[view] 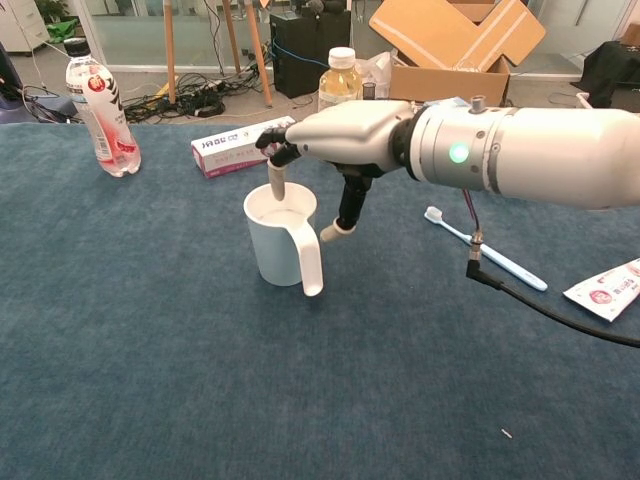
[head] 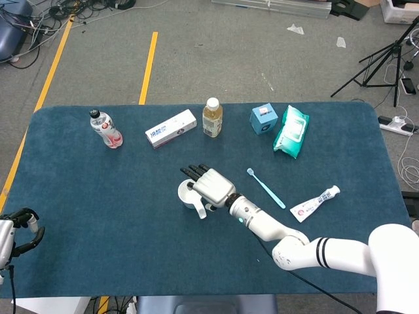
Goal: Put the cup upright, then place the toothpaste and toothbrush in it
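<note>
White cup [head: 190,193] [view: 277,236] stands upright near the middle of the blue-carpeted table [head: 98,209] [view: 150,380], mouth up, handle toward the robot. Right hand [head: 209,184] [view: 345,135] hovers palm-down over the cup's far-right rim, fingers spread and holding nothing; in the chest view one fingertip [view: 277,187] dips into the cup's mouth and the thumb hangs just outside the rim beside the handle. Whether either touches the cup cannot be told. Toothbrush [head: 266,188] [view: 484,249], light blue, lies flat on the table to the right of the hand, apart from it, bristle end pointing away from the robot. Toothpaste [head: 315,203] [view: 604,291] tube lies flat further right, near the toothbrush but not touching. Left hand [head: 19,226] is raised at the table's near-left corner, only in the head view, fingers curled in with nothing in them. Along the far edge, left to right: clear water bottle [head: 105,128] [view: 97,103] with a red label, white carton [head: 171,127] [view: 235,147] lying flat, yellow drink bottle [head: 211,118] [view: 341,80], small blue box [head: 264,119], green wipes pack [head: 291,131].
</note>
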Controlling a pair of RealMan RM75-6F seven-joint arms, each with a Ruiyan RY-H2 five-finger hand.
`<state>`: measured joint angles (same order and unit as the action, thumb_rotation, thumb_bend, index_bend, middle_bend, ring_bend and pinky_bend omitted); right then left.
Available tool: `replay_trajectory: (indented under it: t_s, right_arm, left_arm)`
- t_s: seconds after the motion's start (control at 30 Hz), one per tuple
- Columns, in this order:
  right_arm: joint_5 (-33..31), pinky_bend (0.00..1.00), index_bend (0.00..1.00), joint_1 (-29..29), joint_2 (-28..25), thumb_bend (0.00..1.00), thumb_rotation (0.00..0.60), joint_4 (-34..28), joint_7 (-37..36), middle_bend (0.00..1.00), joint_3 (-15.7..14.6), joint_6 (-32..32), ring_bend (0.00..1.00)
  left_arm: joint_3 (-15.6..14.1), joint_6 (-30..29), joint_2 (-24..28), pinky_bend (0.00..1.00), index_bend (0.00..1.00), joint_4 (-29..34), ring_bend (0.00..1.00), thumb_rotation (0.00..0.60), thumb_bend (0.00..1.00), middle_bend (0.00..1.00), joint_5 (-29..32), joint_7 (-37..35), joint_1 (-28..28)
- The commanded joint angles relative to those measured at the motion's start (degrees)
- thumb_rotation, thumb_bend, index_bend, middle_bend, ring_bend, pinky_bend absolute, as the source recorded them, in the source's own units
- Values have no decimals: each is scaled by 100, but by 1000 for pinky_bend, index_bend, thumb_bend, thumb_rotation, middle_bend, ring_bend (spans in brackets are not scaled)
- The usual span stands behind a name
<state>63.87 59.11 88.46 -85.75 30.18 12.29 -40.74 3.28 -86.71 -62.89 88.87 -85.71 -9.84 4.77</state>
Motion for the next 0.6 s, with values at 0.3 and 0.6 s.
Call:
replay_trajectory:
  t_s: [0.3,0.6]
  right_arm:
    - [-242,158,416,232,284,105,600,351,104,0,-112,-36,0]
    - [-387,158,458,364,461,150,600,607,135,0,-184,-54,0]
  left_arm:
    - [0,-50,67,520,570,16,542,600,355,474,-40,-141,-31]
    - [1,-67,94,520,570,16,542,600,356,474,-53,-198,-44]
